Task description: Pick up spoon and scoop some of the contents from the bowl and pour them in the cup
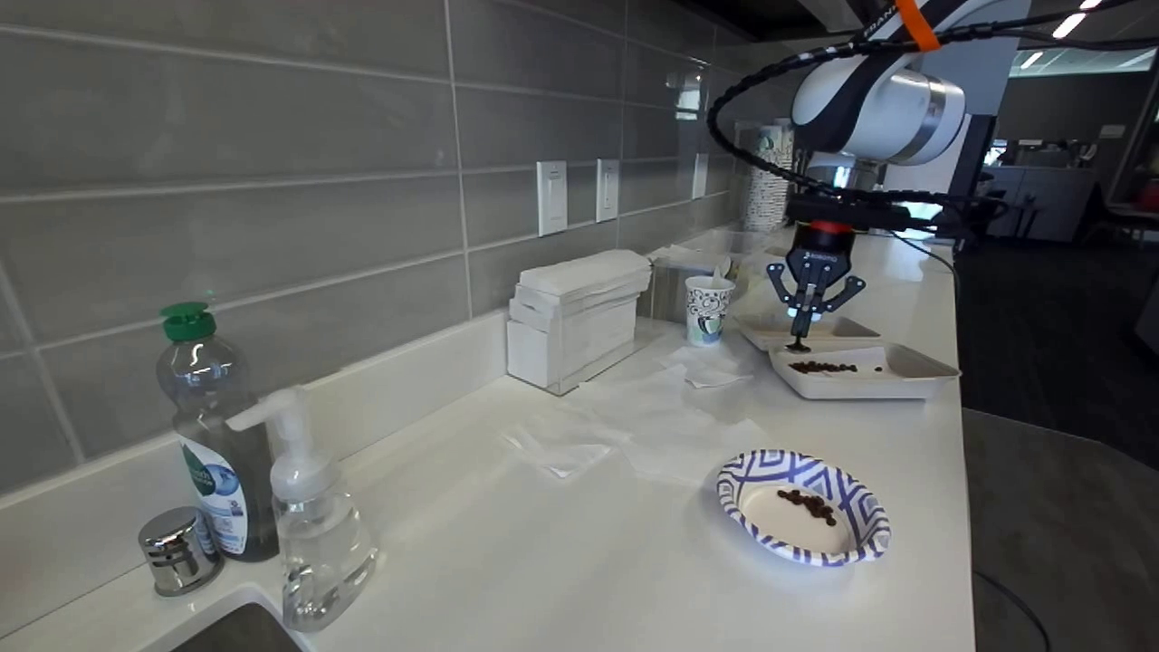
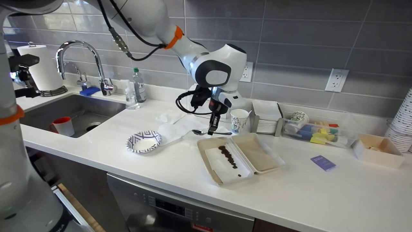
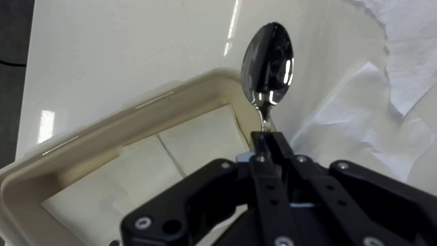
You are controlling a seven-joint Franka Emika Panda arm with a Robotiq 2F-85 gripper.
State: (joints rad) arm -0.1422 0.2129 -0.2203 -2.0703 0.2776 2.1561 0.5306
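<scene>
My gripper [image 3: 266,140] is shut on the thin handle of the grey metal spoon [image 3: 268,65]. The spoon's bowl points away from the fingertips and shows no brown bits. In both exterior views the gripper [image 1: 799,328] [image 2: 211,129] holds the spoon [image 1: 797,348] [image 2: 198,132] roughly level, near one corner of the shallow dish [image 1: 869,391] [image 2: 207,161]. The dish also fills the lower left of the wrist view [image 3: 170,106]. Dark brown bits [image 1: 819,367] [image 2: 228,156] lie in it on white paper. The patterned paper cup [image 1: 706,312] [image 2: 238,120] stands upright behind the dish, by the wall.
A tan lid half [image 2: 254,154] lies open beside the dish. A blue-and-white plate [image 1: 751,471] [image 2: 132,141] with a few brown bits is nearby. Crumpled napkins [image 1: 652,435] lie on the counter. A napkin holder [image 1: 579,317], a plastic bin [image 2: 315,133] and soap bottles [image 1: 312,525] stand along the wall.
</scene>
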